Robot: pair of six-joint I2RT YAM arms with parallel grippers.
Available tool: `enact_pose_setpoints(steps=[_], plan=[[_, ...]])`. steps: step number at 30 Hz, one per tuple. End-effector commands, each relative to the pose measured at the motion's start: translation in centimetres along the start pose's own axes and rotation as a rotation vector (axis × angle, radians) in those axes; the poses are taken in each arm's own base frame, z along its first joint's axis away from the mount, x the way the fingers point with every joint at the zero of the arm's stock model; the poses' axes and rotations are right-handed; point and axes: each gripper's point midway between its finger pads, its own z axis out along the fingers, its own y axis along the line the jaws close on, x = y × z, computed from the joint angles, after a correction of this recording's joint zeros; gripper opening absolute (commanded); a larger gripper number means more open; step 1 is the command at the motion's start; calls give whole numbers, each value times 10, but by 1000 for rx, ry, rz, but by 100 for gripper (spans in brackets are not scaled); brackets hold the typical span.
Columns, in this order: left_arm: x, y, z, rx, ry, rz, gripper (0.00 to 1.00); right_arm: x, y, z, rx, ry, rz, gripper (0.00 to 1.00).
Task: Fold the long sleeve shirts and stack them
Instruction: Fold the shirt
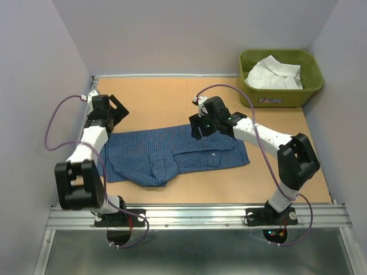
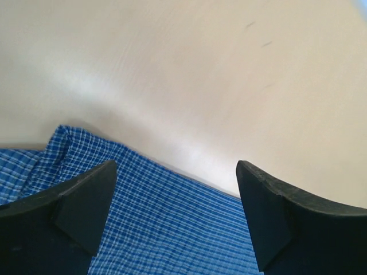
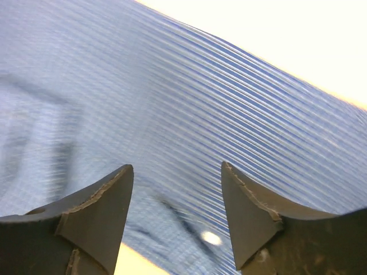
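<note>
The blue check long sleeve shirt (image 1: 189, 152) lies spread and partly folded across the middle of the table, with a sleeve cuff bunched at its near edge. My left gripper (image 1: 114, 117) hovers open over its far left corner; the left wrist view shows blue cloth (image 2: 172, 223) beneath my gripper (image 2: 176, 172), with nothing between the fingers. My right gripper (image 1: 198, 129) stands open just above the shirt's far edge near the middle. In the right wrist view the checked cloth (image 3: 200, 103) fills the frame under my gripper (image 3: 178, 172). The white long sleeve shirt (image 1: 274, 74) lies crumpled in the tub.
The olive-green plastic tub (image 1: 272, 52) stands at the far right corner of the table. Grey walls close in the left, back and right sides. Bare tabletop (image 1: 160, 97) shows behind the blue shirt, and a metal rail (image 1: 195, 215) runs along the near edge.
</note>
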Motion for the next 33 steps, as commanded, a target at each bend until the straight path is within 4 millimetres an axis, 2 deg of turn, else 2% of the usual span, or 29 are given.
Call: enact_pose_setpoints(steps=[1,2,3,4,5,6,9,12,14,15,18,19,20,23,26,27,33], plan=[[-35,-14,-68,124,-157,84,99,-34,89,-20,-312,-83,-180,70],[-32,-13,-75,139,-157,95,99,-29,97,-15,-333,-68,-203,70],[-20,-9,-79,149,-132,107,99,-30,112,-14,-361,-66,-222,71],[-21,-11,-93,180,-159,115,99,-27,122,-13,-394,-54,-231,73],[-9,-4,-93,175,-140,149,99,-27,128,-6,-414,-50,-280,75],[-7,-8,-105,221,-152,170,99,-23,141,-6,-444,-44,-307,76],[6,-2,-111,221,-183,212,99,-19,162,7,-484,-28,-386,78],[14,2,-109,219,-195,223,99,-17,174,19,-502,-13,-426,79],[11,4,-108,204,-214,222,99,-21,179,38,-486,-2,-458,79],[8,3,-109,199,-226,220,99,-17,178,38,-484,15,-458,79],[5,7,-104,164,-230,217,99,-16,180,54,-470,34,-477,80],[4,7,-104,162,-229,217,99,-10,179,64,-465,54,-476,80],[4,7,-103,158,-226,215,99,-14,180,67,-464,48,-480,80],[3,10,-103,142,-231,212,99,-7,182,78,-465,69,-498,80],[1,12,-104,131,-241,208,99,-5,187,83,-473,79,-513,80],[1,12,-103,129,-239,208,99,1,188,87,-480,100,-514,80],[2,8,-103,150,-229,212,98,18,201,84,-538,151,-531,80]])
